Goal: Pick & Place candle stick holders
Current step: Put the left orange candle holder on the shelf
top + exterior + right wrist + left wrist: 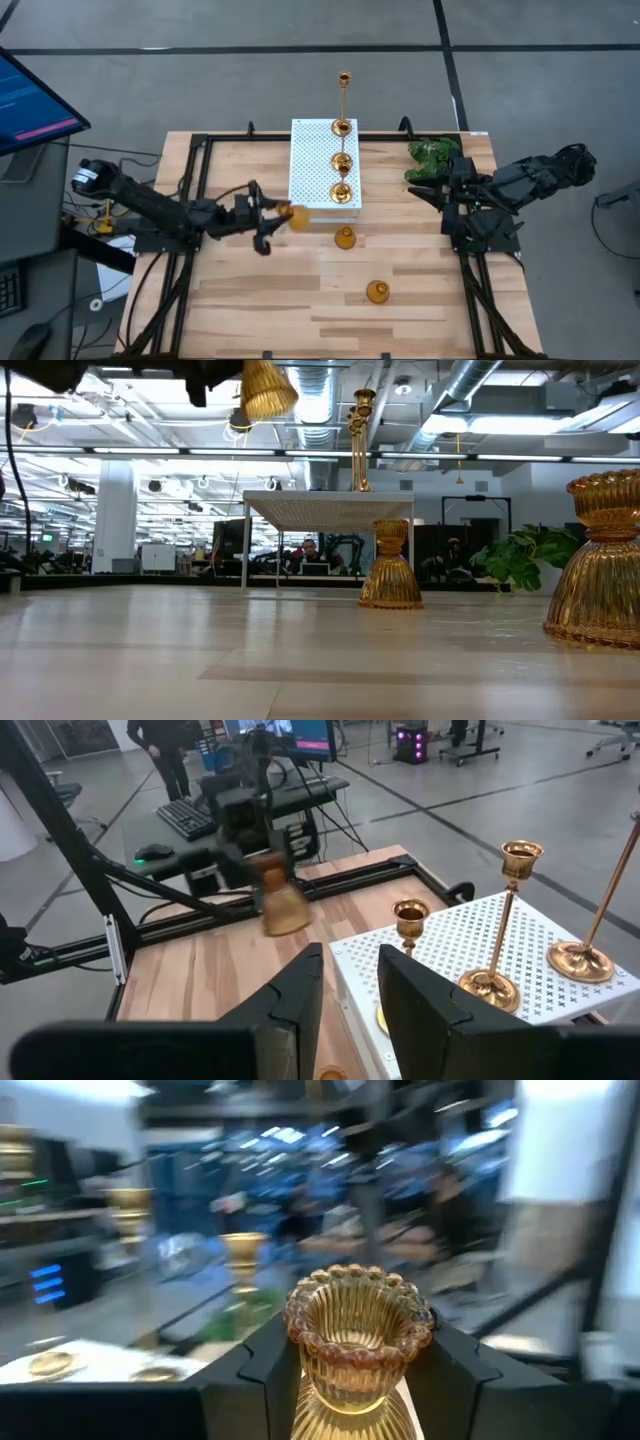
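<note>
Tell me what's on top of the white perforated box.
Gold candle stick holders stand on the white perforated box; the high view shows three, one hiding the tall-stemmed one's base.

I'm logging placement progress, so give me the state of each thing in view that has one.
Left tool: shut on a ribbed holder, lifted off the table beside the white box.
Right tool: empty, waiting near the plant.
Holders on the box: upright, placed.
Near table holder: upright, not yet picked.
Holder by the box: upright on the table.
</note>
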